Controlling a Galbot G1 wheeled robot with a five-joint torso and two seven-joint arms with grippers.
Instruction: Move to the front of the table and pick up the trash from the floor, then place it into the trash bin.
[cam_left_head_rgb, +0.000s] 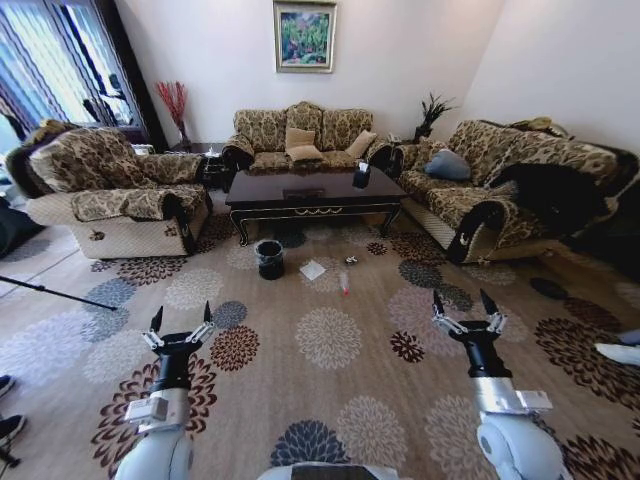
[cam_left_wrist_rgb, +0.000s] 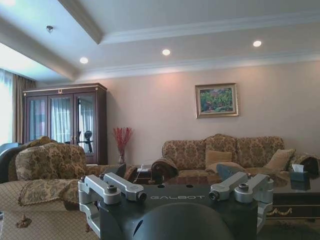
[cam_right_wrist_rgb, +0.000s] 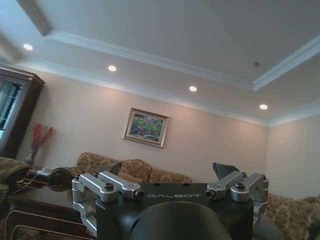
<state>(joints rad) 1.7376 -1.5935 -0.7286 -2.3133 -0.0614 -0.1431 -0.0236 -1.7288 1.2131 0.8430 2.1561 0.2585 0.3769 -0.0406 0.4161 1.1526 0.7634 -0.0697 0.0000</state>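
Note:
The dark glossy table (cam_left_head_rgb: 315, 195) stands ahead in front of the sofa. On the carpet before it stands the black trash bin (cam_left_head_rgb: 269, 258). The trash lies to its right: a white paper square (cam_left_head_rgb: 313, 270), a clear bottle (cam_left_head_rgb: 345, 283) and a tiny wrapper (cam_left_head_rgb: 351, 260). My left gripper (cam_left_head_rgb: 182, 315) and right gripper (cam_left_head_rgb: 461, 300) are held up low in the head view, both open and holding nothing, well short of the trash. The left wrist view looks over the left gripper (cam_left_wrist_rgb: 172, 172) to the table (cam_left_wrist_rgb: 292, 197). From the right wrist, the right gripper (cam_right_wrist_rgb: 170, 170) and the table (cam_right_wrist_rgb: 30, 200) are in sight.
A patterned armchair (cam_left_head_rgb: 110, 190) stands left, a sofa (cam_left_head_rgb: 305, 135) behind the table and another sofa (cam_left_head_rgb: 500, 180) to the right. A black tissue box (cam_left_head_rgb: 361, 177) sits on the table. A black pole (cam_left_head_rgb: 55, 292) lies at left; shoes (cam_left_head_rgb: 618, 352) at right. Open carpet lies ahead.

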